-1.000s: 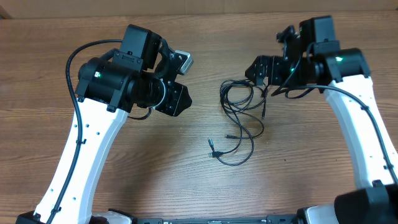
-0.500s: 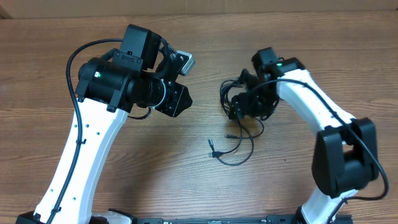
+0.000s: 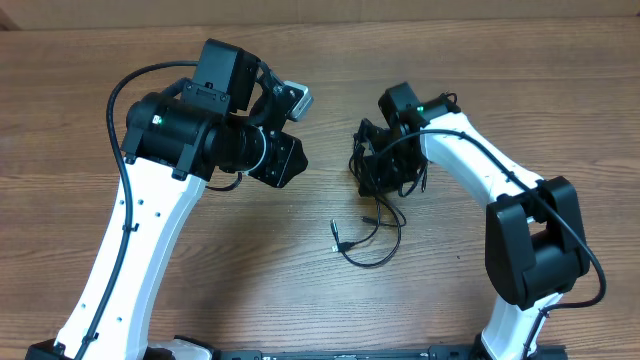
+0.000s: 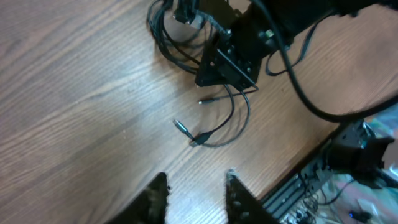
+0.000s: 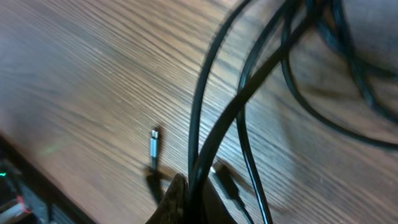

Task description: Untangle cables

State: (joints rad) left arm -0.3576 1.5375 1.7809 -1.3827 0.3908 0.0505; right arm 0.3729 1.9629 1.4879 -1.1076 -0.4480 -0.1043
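The cables (image 3: 372, 238) are thin black wires, bunched at the centre right of the table, with a loose loop trailing toward the front. A small plug (image 3: 337, 236) ends that loop. My right gripper (image 3: 376, 178) is down on the bunch. In the right wrist view its tips (image 5: 191, 200) are shut on two black strands (image 5: 214, 134) that run up between them, and a silver plug (image 5: 154, 144) lies just to the left. My left gripper (image 4: 194, 194) hovers above the bare wood, well short of the loop (image 4: 231, 121). It stands open with nothing between its fingers.
The left arm's bulky black wrist (image 3: 235, 140) hangs over the table's left half. The right arm (image 3: 480, 160) arches in from the right side. A dark frame with wiring (image 4: 311, 180) runs along the table's front edge.
My right arm came down onto the cable bunch and its jaws shut on strands. The front loop shifted slightly left. The left arm stayed put.
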